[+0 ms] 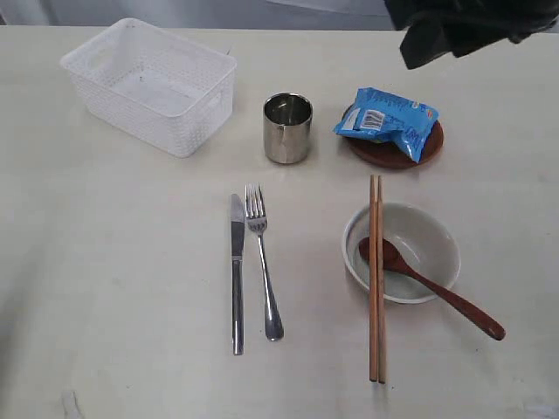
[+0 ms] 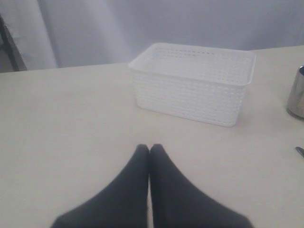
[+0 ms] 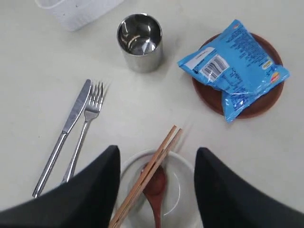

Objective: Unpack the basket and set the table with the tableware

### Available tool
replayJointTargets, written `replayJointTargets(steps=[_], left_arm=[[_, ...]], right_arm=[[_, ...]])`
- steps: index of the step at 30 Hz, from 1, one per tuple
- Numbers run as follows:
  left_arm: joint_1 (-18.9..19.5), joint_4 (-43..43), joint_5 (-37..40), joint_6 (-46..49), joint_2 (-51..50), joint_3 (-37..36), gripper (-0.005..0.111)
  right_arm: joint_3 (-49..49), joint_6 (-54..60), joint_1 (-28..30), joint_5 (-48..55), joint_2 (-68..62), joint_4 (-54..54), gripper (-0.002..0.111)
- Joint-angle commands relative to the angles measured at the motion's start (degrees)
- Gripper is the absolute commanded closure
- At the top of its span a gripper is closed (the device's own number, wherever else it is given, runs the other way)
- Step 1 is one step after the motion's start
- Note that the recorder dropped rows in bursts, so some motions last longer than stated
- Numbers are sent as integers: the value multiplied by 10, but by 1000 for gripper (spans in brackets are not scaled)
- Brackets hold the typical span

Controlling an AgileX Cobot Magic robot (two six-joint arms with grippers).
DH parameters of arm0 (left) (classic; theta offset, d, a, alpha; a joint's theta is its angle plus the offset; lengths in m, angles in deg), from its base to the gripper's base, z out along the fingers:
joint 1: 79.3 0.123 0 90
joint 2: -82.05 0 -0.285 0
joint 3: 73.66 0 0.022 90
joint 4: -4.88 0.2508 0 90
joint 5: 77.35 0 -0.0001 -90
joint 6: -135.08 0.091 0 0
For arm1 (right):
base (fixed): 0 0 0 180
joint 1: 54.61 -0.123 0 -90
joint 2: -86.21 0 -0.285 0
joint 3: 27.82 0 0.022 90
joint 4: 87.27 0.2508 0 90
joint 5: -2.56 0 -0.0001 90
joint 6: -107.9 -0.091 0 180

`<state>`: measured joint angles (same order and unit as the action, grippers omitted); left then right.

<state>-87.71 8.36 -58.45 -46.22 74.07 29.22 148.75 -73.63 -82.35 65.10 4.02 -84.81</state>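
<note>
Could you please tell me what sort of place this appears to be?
Probably a test rig staged as a dining table: knife, fork and bowl laid out, an empty basket, plain curtain behind.

The rectangular white plastic basket (image 1: 201,118) has dotted perforations. The crinkly blue snack packet (image 1: 387,120) bears a white barcode patch (image 3: 212,67).

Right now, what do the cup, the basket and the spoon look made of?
Cup: likely polished steel, mirror-like reflections. Basket: white plastic by the look, moulded perforated walls. Spoon: glossy red-brown, lacquered wood or plastic; can't tell which.
</note>
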Motion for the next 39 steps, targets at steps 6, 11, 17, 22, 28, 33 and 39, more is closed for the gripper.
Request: replayJointTargets(steps=[6,11,17,22,28,33,39], left_arm=[[-4,-3,-6,0,2,-1,107],[-4,-3,-6,0,2,-1,107],[-4,-3,-6,0,2,-1,107],[-4,-3,-6,0,2,-1,107],[-4,-3,-6,0,2,-1,107],[-4,-3,-6,0,2,-1,107],[-4,-3,-6,0,2,-1,107]], right_arm=[[-85,-15,3,-22,137,-15,62],[-164,-34,3,-87,211,-15,62],[-224,-35,3,-185,318,-15,87],[-240,-32,3,-224,401,-15,109],[-240,-32,3,-235,482,-17,109],[-240,-32,3,-230,533,-17,109],[-240,-32,3,-230,584,-17,109]])
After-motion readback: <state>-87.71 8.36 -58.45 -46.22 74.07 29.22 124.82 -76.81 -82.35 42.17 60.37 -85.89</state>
